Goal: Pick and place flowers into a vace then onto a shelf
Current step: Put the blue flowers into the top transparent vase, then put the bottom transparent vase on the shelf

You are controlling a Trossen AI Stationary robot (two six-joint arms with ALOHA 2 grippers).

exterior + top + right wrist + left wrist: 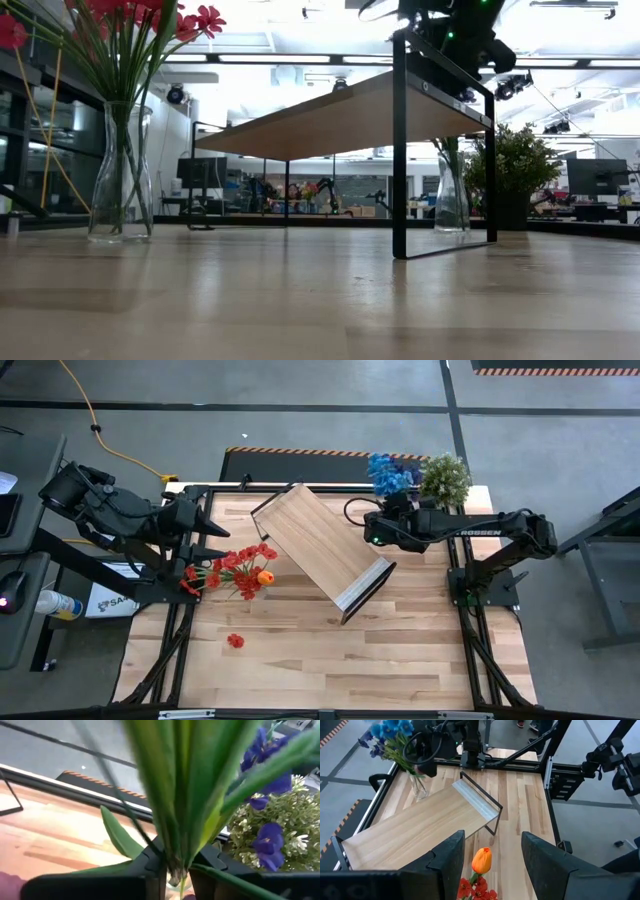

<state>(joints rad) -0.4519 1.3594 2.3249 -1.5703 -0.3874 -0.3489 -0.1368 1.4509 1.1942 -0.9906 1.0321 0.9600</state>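
In the low view, nearest the camera, the wooden table (320,300) ran bare across the front, and on it to one side stood a clear glass vase (120,175) holding red flowers (130,30) on green stems. Seen from above, those red blooms, with one orange bloom (265,577) among them, sat just in front of the left gripper (218,543), which hung over the table's left side with its fingers (445,865) apart and nothing between them; the orange bloom showed in the gap below. A single red blossom (235,641) lay alone on the table, well apart from the bunch and closer to the front edge. Behind the vase the shelf (320,547), a light-wood board on a black frame with a white strip at one short end, stood at an angle on the middle of the table, resting on its legs with its top raised. Farther back, at the table's far right corner, the right gripper (385,520) reached over a second glass vase (418,787) that held the blue flowers (388,473). Its wrist camera showed green stems (175,810) running down between its two dark fingers (150,865); the jaws looked closed around the stems, though the leaves crowded the lens too much to be sure how tightly. Just beside the blue flowers stood a bushy pale-green potted plant (445,477), and past the table's rear edge lay the grey floor with a yellow cable (95,425).
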